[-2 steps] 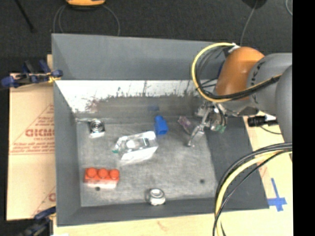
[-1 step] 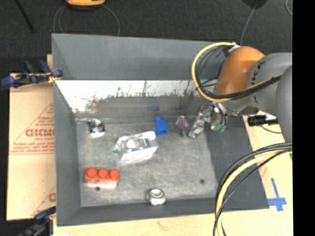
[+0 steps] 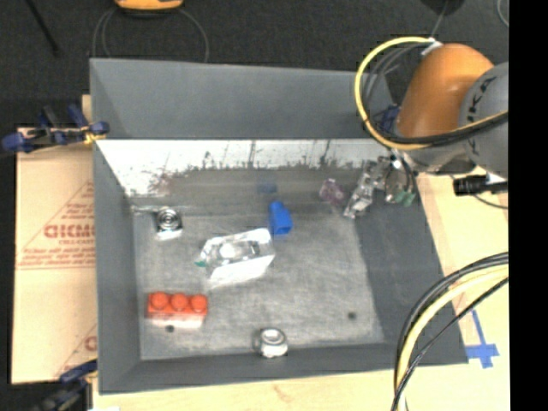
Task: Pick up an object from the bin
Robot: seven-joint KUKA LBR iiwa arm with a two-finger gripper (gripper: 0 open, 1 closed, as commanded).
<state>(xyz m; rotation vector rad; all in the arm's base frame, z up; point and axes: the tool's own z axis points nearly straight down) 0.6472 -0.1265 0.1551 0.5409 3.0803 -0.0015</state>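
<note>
My gripper (image 3: 366,191) hangs at the bin's back right corner, close to the right wall and above the floor. Just to its left, a small purplish thing (image 3: 331,192) lies by the back wall. A blue cylinder-like piece (image 3: 279,217) sits further left, toward the middle of the bin. Nothing shows in the gripper's grasp.
A clear plastic packet with a white part (image 3: 235,257) lies mid-bin. A red block with three round studs (image 3: 176,306) sits front left. One shiny metal round piece (image 3: 168,222) lies at the back left, another (image 3: 271,342) at the front edge.
</note>
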